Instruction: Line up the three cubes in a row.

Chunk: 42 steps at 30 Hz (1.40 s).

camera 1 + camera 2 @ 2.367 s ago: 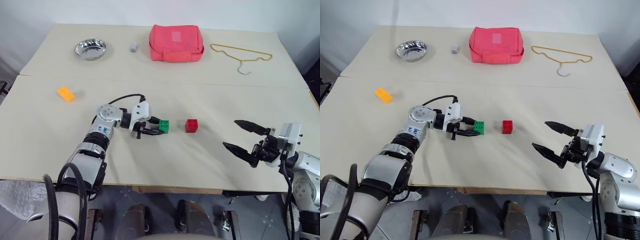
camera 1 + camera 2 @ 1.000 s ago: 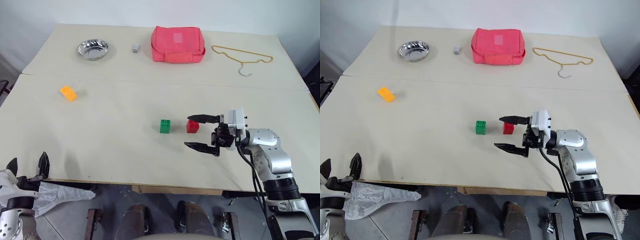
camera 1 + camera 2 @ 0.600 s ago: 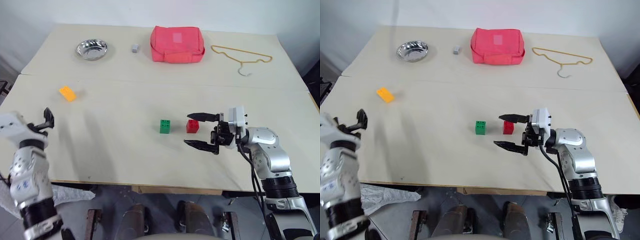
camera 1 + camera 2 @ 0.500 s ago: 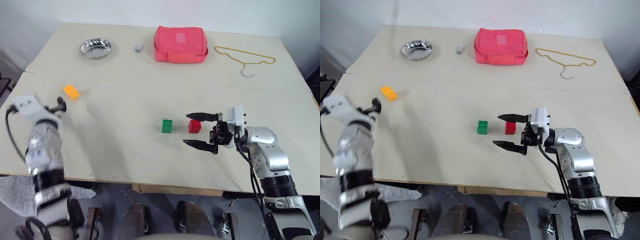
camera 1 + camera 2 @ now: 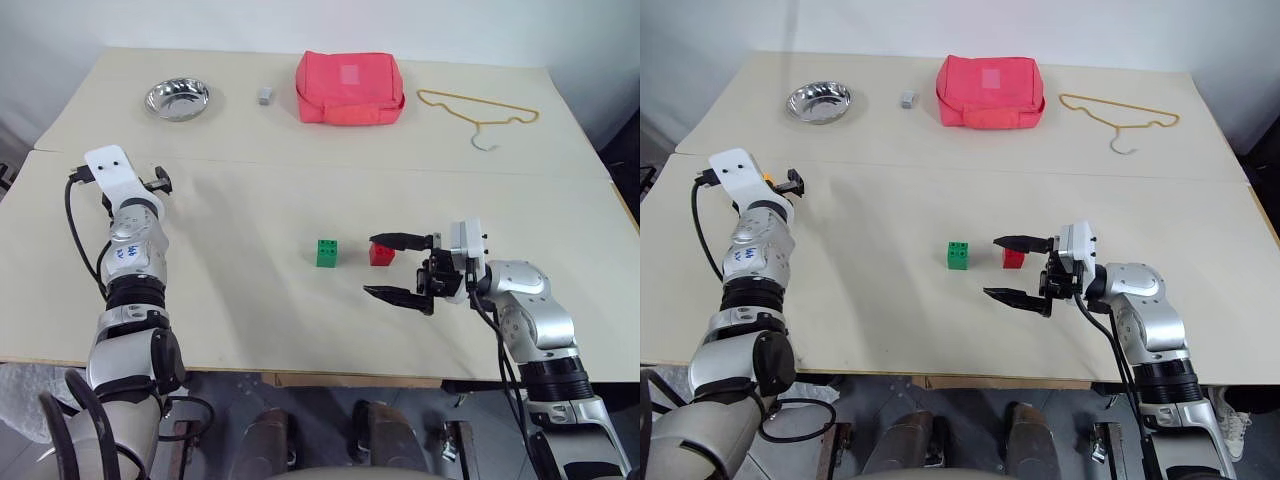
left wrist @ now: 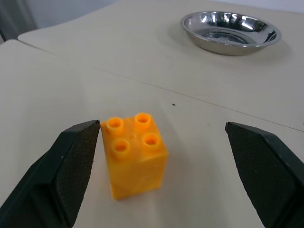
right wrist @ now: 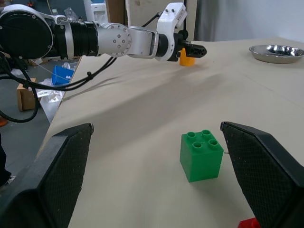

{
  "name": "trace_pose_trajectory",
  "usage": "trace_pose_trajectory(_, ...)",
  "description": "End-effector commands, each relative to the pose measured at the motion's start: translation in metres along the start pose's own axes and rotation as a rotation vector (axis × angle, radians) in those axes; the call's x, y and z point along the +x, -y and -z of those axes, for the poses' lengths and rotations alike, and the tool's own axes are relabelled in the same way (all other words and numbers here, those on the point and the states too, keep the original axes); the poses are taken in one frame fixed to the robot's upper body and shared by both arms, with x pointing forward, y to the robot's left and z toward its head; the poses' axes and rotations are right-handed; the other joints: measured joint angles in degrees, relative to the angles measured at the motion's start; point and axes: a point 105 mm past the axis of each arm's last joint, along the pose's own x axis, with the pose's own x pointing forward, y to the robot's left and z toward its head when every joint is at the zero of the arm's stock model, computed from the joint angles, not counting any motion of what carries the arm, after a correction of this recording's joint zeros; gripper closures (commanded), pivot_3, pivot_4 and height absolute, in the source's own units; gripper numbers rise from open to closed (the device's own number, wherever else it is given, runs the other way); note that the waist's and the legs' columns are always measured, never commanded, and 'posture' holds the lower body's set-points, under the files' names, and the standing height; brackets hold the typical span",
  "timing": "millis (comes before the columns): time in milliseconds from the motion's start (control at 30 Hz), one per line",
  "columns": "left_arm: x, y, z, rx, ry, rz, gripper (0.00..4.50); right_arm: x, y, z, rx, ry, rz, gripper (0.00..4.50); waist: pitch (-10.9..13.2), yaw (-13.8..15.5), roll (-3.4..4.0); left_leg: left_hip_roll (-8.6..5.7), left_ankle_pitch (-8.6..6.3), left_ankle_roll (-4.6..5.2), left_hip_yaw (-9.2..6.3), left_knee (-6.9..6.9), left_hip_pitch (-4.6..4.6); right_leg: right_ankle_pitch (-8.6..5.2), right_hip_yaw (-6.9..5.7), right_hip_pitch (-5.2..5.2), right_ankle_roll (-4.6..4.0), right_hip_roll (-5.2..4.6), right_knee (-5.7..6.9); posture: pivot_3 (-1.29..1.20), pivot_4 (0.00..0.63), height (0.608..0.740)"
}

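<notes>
The orange brick point(image 6: 135, 156) stands upright on the table point(image 5: 250, 290) at its left side, between the spread fingers of the left gripper point(image 6: 161, 171), close to one finger, with a wide gap to the other. The green brick point(image 5: 327, 253) and red brick point(image 5: 381, 254) sit side by side near the table's middle, a small gap between them. The right gripper point(image 5: 392, 268) hovers just right of the red brick, fingers wide apart, holding nothing.
</notes>
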Motion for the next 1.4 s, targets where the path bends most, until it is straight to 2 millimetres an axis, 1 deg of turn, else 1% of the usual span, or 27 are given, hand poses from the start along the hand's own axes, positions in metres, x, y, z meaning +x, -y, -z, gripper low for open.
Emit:
trace_pose_trajectory(33,0.003,0.000,-0.015,0.003,0.044,-0.042,0.02,-0.003,-0.001,-0.011,-0.032,0.027,0.010,0.00,0.0,0.0,-0.02,0.00,0.00,0.00,0.00,0.00,-0.01,0.00,0.00,0.00,0.00,0.00,0.00,0.00,0.150,0.740)
trace_pose_trajectory(200,0.005,0.001,-0.012,0.009,0.030,-0.053,0.02,-0.004,0.001,-0.011,-0.029,0.029,0.023,0.00,0.0,0.1,-0.03,-0.02,0.00,0.00,-0.01,0.02,-0.01,0.00,-0.01,0.00,0.00,-0.02,0.01,0.00,0.150,0.740)
trace_pose_trajectory(267,0.005,-0.002,-0.011,0.010,0.026,-0.057,0.02,-0.004,0.001,-0.011,-0.029,0.032,0.027,0.00,0.0,0.1,-0.03,-0.03,0.00,0.01,-0.02,0.02,-0.01,0.00,-0.01,0.00,0.01,-0.03,0.01,0.00,0.150,0.740)
trace_pose_trajectory(300,0.006,-0.003,-0.011,0.011,0.025,-0.058,0.39,-0.003,0.001,-0.011,-0.029,0.032,0.027,0.00,0.0,0.0,-0.03,-0.03,0.00,0.01,-0.01,0.02,-0.01,0.00,-0.01,0.00,0.01,-0.03,0.01,0.00,0.150,0.740)
trace_pose_trajectory(333,0.006,-0.005,-0.010,0.012,0.022,-0.060,0.59,-0.003,0.001,-0.011,-0.028,0.032,0.028,0.00,0.0,0.0,-0.03,-0.03,0.00,0.01,-0.01,0.01,-0.01,0.00,-0.01,0.00,0.01,-0.03,0.01,0.00,0.150,0.740)
trace_pose_trajectory(467,0.006,-0.011,-0.008,0.013,0.013,-0.067,1.84,-0.004,0.000,-0.010,-0.024,0.032,0.038,0.00,0.0,0.0,-0.04,-0.02,0.00,0.01,-0.01,0.02,-0.02,0.00,-0.02,0.00,0.01,-0.02,0.01,0.00,0.150,0.740)
trace_pose_trajectory(500,0.006,-0.011,-0.008,0.015,0.012,-0.064,2.12,-0.004,0.000,-0.009,-0.023,0.032,0.040,0.00,0.0,0.0,-0.04,-0.02,0.00,0.00,-0.01,0.02,-0.02,0.00,-0.02,0.00,0.01,-0.02,0.01,0.00,0.150,0.740)
trace_pose_trajectory(533,0.006,-0.012,-0.008,0.017,0.014,-0.061,2.50,-0.004,0.000,-0.009,-0.023,0.033,0.042,0.00,0.0,0.0,-0.04,-0.02,0.00,0.00,-0.02,0.01,-0.02,0.00,-0.02,0.00,0.01,-0.02,0.01,0.00,0.150,0.740)
trace_pose_trajectory(600,0.005,-0.010,-0.011,0.018,0.048,-0.025,3.04,-0.004,0.000,-0.009,-0.031,0.037,0.047,0.00,0.0,0.1,-0.04,-0.02,0.00,0.01,-0.02,0.01,-0.02,0.00,-0.02,0.00,0.01,-0.02,0.01,0.00,0.150,0.740)
trace_pose_trajectory(667,0.004,-0.009,-0.014,0.011,0.080,0.016,3.04,-0.006,0.002,-0.011,-0.037,0.042,0.063,0.00,0.0,0.1,-0.04,-0.04,0.00,0.01,-0.02,0.02,-0.02,0.00,-0.02,0.00,0.01,-0.03,0.02,0.00,0.150,0.740)
trace_pose_trajectory(733,0.003,-0.007,-0.014,-0.043,0.099,0.079,3.04,-0.008,0.002,-0.011,-0.042,0.036,0.072,0.00,0.0,0.0,-0.04,-0.04,0.00,0.01,-0.01,0.02,-0.02,0.00,-0.02,0.00,0.01,-0.03,0.02,0.00,0.150,0.740)
trace_pose_trajectory(800,-0.005,0.007,-0.022,-0.136,0.164,0.268,3.04,-0.013,0.002,-0.011,-0.045,0.024,0.085,0.00,0.0,0.0,-0.04,-0.03,0.00,0.00,-0.01,0.02,-0.02,0.00,-0.03,0.00,0.01,-0.03,0.01,0.00,0.150,0.740)
trace_pose_trajectory(867,-0.021,0.032,-0.031,-0.242,0.204,0.550,3.04,-0.019,0.001,-0.010,-0.045,0.011,0.098,0.00,0.0,0.0,-0.04,-0.01,0.00,0.00,-0.01,0.01,-0.02,0.00,-0.04,-0.01,0.00,-0.02,0.02,0.00,0.150,0.740)
trace_pose_trajectory(900,-0.032,0.043,-0.035,-0.255,0.210,0.689,3.04,-0.022,0.000,-0.011,-0.046,0.006,0.104,0.00,0.0,0.1,-0.04,-0.02,0.00,0.00,-0.01,0.02,-0.04,0.00,-0.05,-0.01,0.00,-0.02,0.01,0.00,0.150,0.740)
trace_pose_trajectory(933,-0.051,0.055,-0.040,-0.166,0.253,0.866,3.04,-0.027,-0.001,-0.012,-0.051,-0.001,0.113,0.00,0.0,0.1,-0.04,-0.03,0.00,0.00,-0.03,0.04,-0.05,0.00,-0.05,-0.01,0.00,-0.02,0.01,0.00,0.150,0.740)
trace_pose_trajectory(967,-0.070,0.064,-0.038,0.050,0.306,1.031,3.04,-0.034,-0.001,-0.015,-0.056,-0.006,0.118,0.00,0.0,0.0,-0.04,-0.03,0.00,0.01,-0.03,0.06,-0.07,0.00,-0.06,0.00,0.00,-0.03,0.01,0.00,0.150,0.740)
trace_pose_trajectory(1000,-0.085,0.070,-0.032,0.210,0.328,1.145,3.04,-0.038,-0.002,-0.017,-0.059,-0.009,0.121,0.00,0.0,0.0,-0.03,-0.05,0.00,0.00,0.02,0.04,-0.06,0.00,-0.05,-0.01,0.00,-0.03,0.00,0.00,0.150,0.740)
trace_pose_trajectory(1033,-0.093,0.072,-0.024,0.367,0.346,1.214,3.04,-0.043,-0.001,-0.019,-0.065,-0.016,0.129,0.00,0.0,-0.1,-0.03,-0.06,0.00,0.00,0.03,0.03,-0.05,0.00,-0.05,-0.01,0.00,-0.02,-0.01,0.00,0.150,0.740)
trace_pose_trajectory(1067,-0.097,0.072,-0.013,0.473,0.314,1.281,3.04,-0.049,0.000,-0.020,-0.072,-0.026,0.141,0.00,0.0,-0.1,-0.03,-0.05,0.00,0.00,0.06,0.03,-0.04,0.00,-0.05,-0.01,0.00,0.00,-0.03,0.00,0.150,0.740)
trace_pose_trajectory(1100,-0.099,0.072,-0.006,0.525,0.288,1.320,3.04,-0.052,0.001,-0.021,-0.076,-0.032,0.148,0.00,0.0,0.0,-0.03,-0.12,0.00,0.00,0.11,0.03,-0.03,0.00,-0.04,0.00,0.00,0.01,-0.07,0.00,0.150,0.740)
trace_pose_trajectory(1133,-0.105,0.072,-0.001,0.540,0.263,1.406,3.04,-0.058,0.002,-0.021,-0.078,-0.049,0.160,0.00,0.0,0.0,-0.03,-0.18,0.01,0.00,0.15,0.04,-0.02,0.00,-0.04,0.02,0.00,0.03,-0.10,0.00,0.150,0.740)
trace_pose_trajectory(1167,-0.108,0.073,0.002,0.484,0.199,1.480,3.04,-0.067,0.003,-0.020,-0.080,-0.077,0.174,0.00,0.0,0.0,-0.03,-0.16,0.01,0.01,0.16,0.04,0.03,0.00,-0.03,0.05,0.00,0.03,-0.09,0.00,0.150,0.740)
trace_pose_trajectory(1200,-0.118,0.074,0.009,0.493,0.125,1.612,3.04,-0.079,0.005,-0.020,-0.079,-0.108,0.196,0.00,0.0,0.1,-0.03,-0.12,0.02,0.02,0.19,0.06,0.03,0.00,-0.01,0.05,0.00,0.03,-0.08,0.00,0.150,0.740)
trace_pose_trajectory(1233,-0.124,0.074,0.013,0.500,0.069,1.702,3.04,-0.086,0.006,-0.020,-0.079,-0.129,0.211,0.00,0.0,0.2,-0.03,-0.11,0.04,0.05,0.18,0.06,0.01,0.00,-0.01,0.04,0.00,0.03,-0.07,0.00,0.150,0.740)
trace_pose_trajectory(1333,-0.138,0.070,0.020,0.503,-0.021,1.876,3.04,-0.095,0.004,-0.019,-0.075,-0.147,0.239,0.00,0.0,0.2,-0.04,-0.14,0.04,0.07,0.21,0.07,-0.03,0.00,-0.02,0.02,0.01,0.02,-0.08,0.00,0.150,0.740)
trace_pose_trajectory(1400,-0.142,0.069,0.022,0.493,-0.029,1.930,3.04,-0.096,0.001,-0.017,-0.070,-0.146,0.255,0.00,0.0,0.1,-0.04,-0.12,0.04,0.07,0.19,0.04,-0.03,0.00,-0.04,0.01,0.00,0.03,-0.08,0.00,0.150,0.740)
